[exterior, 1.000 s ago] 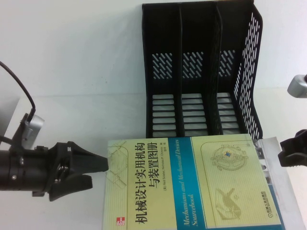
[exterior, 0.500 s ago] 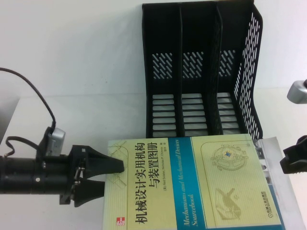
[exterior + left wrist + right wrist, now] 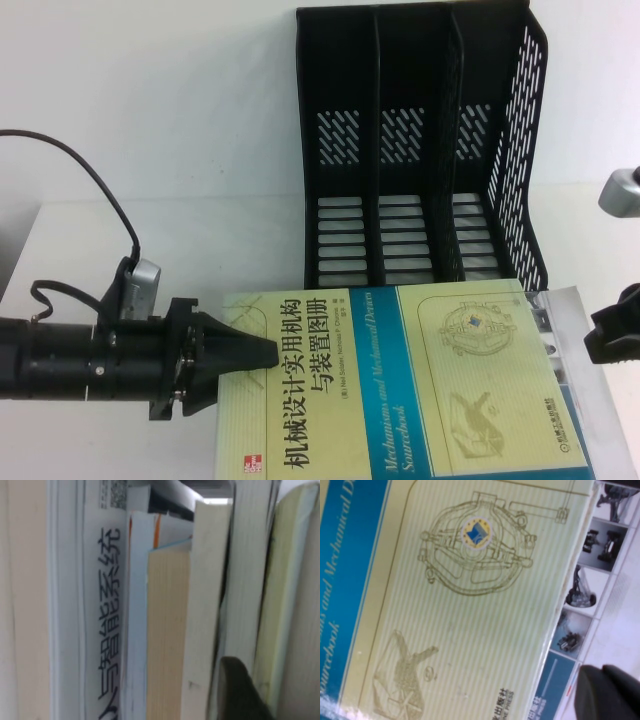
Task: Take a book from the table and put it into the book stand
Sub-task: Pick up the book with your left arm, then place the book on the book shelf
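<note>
L tool point(image 3: 262, 352) further onto book point(image 3: 400, 385); R tool point(image 3: 603, 340) unchanged.

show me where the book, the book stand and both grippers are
book point(image 3: 400, 390), high view, on its teal band.
book stand point(image 3: 410, 150), high view, on its back wall.
left gripper point(image 3: 262, 352), high view, tips over the book's left edge.
right gripper point(image 3: 592, 345), high view, right of the book.

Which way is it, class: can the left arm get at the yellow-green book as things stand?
Probably yes. The left gripper is already at the book's left edge with nothing between them; the right gripper waits off its right side.
</note>
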Action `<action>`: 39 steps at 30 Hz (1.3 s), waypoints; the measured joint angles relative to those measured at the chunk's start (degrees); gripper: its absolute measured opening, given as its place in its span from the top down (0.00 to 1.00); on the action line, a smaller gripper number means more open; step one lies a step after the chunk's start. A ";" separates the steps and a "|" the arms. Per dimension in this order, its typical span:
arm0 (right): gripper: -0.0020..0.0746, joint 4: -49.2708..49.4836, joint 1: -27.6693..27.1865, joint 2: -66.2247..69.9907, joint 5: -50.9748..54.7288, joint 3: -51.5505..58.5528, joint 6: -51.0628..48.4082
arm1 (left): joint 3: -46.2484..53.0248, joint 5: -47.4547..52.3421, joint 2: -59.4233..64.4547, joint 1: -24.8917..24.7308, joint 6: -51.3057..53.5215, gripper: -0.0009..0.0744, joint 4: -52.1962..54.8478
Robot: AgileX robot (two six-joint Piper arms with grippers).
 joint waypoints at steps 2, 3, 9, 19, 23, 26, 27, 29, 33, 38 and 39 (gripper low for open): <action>0.98 0.00 0.00 0.00 0.00 0.00 0.00 | -0.31 0.00 -0.43 0.00 -0.47 0.63 1.19; 0.98 0.00 0.00 0.00 0.00 0.00 0.00 | -0.84 0.00 -0.74 0.00 -1.19 0.63 2.39; 0.98 0.00 0.00 0.00 0.00 0.00 0.00 | -8.28 -0.87 -6.41 0.00 -9.50 0.64 9.58; 0.98 4.30 0.00 0.00 0.00 -1.09 -2.30 | -31.02 0.47 -14.78 -0.03 -23.98 0.73 18.25; 0.98 5.01 0.00 0.00 0.00 -2.17 -2.60 | -40.84 1.44 -14.91 -0.58 -26.74 0.73 22.78; 0.98 5.78 0.00 0.00 -0.24 -2.42 -2.84 | -47.98 1.29 -14.91 -2.13 -30.10 0.73 25.94; 0.98 5.92 0.00 0.00 -0.46 -2.42 -2.84 | -49.75 1.11 -14.91 -2.84 -31.45 0.73 27.01; 0.98 6.15 0.00 0.00 -0.79 -2.51 -2.97 | -53.66 -0.09 -14.96 -5.00 -35.51 0.73 30.51; 0.98 6.28 0.00 0.00 -0.91 -2.51 -2.97 | -58.25 -4.72 -15.05 -10.11 -43.67 0.73 40.03; 0.98 6.28 0.00 0.00 -0.91 -2.51 -3.01 | -59.45 -12.02 -14.94 -16.87 -51.85 0.73 53.58; 0.98 6.28 0.00 0.00 -0.91 -2.51 -3.01 | -59.45 -13.04 -14.94 -17.73 -53.45 0.73 55.75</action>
